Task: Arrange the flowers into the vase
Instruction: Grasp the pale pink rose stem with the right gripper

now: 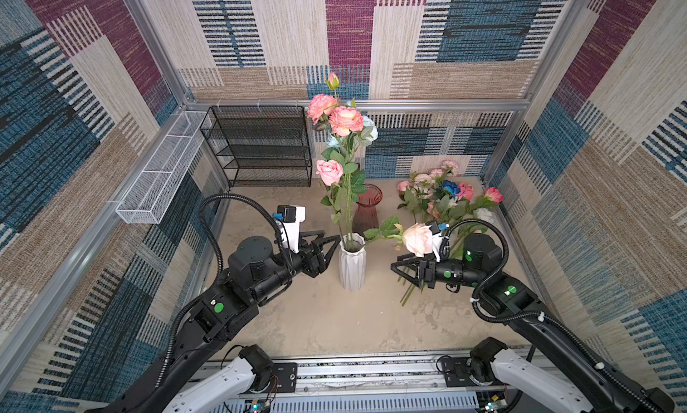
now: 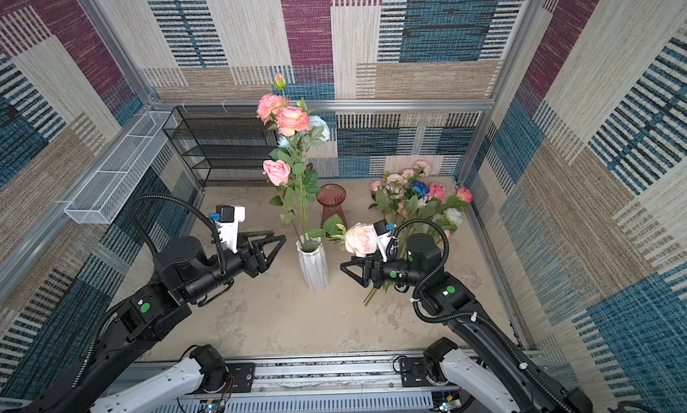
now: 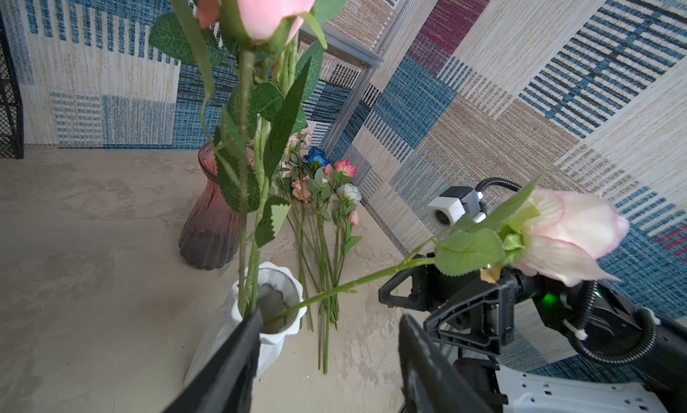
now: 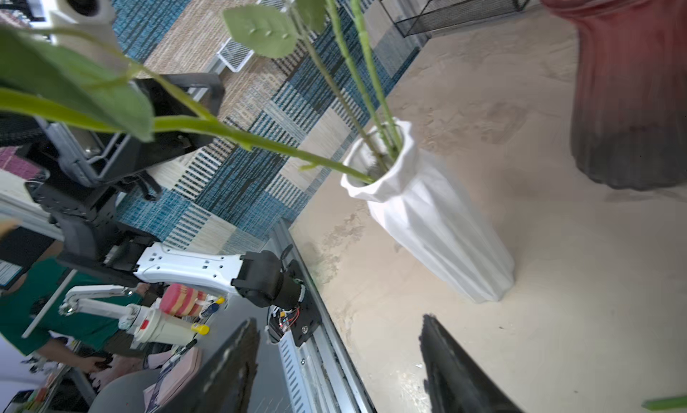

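Cream rose [image 1: 418,239], with the foot of its stem inside the mouth of the white vase [image 1: 352,272]. Its long axis runs almost level from the rim toward the right of the cell, head outermost, directly above the right gripper [image 1: 397,270]. Whether the head leans on that arm's wrist camera cannot be told. The upright roses [image 1: 344,132] in the same vase stand near vertical, with pink and peach heads at the top. The vase stands upright near the middle of the table [image 1: 316,325]. Right gripper: jaws wide apart and empty, pointing at the vase; in the right wrist view the stem passes clear above them. Left gripper [image 1: 331,255]: jaws apart, holding nothing, tips just beside the vase's rim on the opposite side. The red glass vase [image 1: 367,206] stands just behind the white one. The loose flowers [image 1: 442,201] lie heaped in the far right corner, stems pointing toward the near edge. Bare table lies between the vase and the near edge. A black wire shelf [image 1: 260,147] stands against the back wall and a white mesh basket [image 1: 156,177] hangs on the left wall. Carpeted walls close in on three sides.
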Robot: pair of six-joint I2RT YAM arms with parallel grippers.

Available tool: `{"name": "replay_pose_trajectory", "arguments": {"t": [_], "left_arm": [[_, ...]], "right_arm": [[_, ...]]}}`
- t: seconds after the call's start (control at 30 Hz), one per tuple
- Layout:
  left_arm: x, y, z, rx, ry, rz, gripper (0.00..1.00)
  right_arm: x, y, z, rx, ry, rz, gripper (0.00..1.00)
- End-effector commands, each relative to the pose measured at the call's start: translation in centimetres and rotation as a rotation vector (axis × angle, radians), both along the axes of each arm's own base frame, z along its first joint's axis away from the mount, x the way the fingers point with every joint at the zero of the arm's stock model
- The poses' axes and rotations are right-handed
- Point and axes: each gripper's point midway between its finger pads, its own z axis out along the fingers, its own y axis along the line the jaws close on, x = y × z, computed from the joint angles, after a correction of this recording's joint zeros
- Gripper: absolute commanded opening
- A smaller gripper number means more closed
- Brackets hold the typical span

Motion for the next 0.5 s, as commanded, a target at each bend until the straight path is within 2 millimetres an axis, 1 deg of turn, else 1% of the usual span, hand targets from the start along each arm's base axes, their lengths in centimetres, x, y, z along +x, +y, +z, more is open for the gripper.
{"name": "replay_pose_trajectory", "arguments": {"t": [0.0,0.13,0.17,0.23,0.37,0.47], "left_arm": [[0.0,0.5,-0.7,-0.003,0.032,0.026,0.6],[-0.2,0.5,-1.2,0.002,0.046,0.021,0.6],[-0.2,0.5,-1.5,0.007,0.052,0.021,0.6],[-0.3,0.6,-1.9,0.016,0.064,0.021,0.6],[-0.5,0.6,-2.9,0.025,0.09,0.018,0.59],[-0.7,0.7,-3.5,0.029,0.106,0.013,0.58]], "right_arm": [[0.5,1.2,3.5,0.083,-0.101,0.013,0.9],[1.5,2.2,6.1,0.14,-0.148,0.025,0.91],[1.9,2.5,6.7,0.145,-0.163,0.02,0.91],[3.0,2.7,7.5,0.143,-0.18,-0.011,0.9],[6.0,2.8,7.5,0.106,-0.189,-0.117,0.8],[7.9,3.1,8.0,0.084,-0.204,-0.163,0.69]]}}
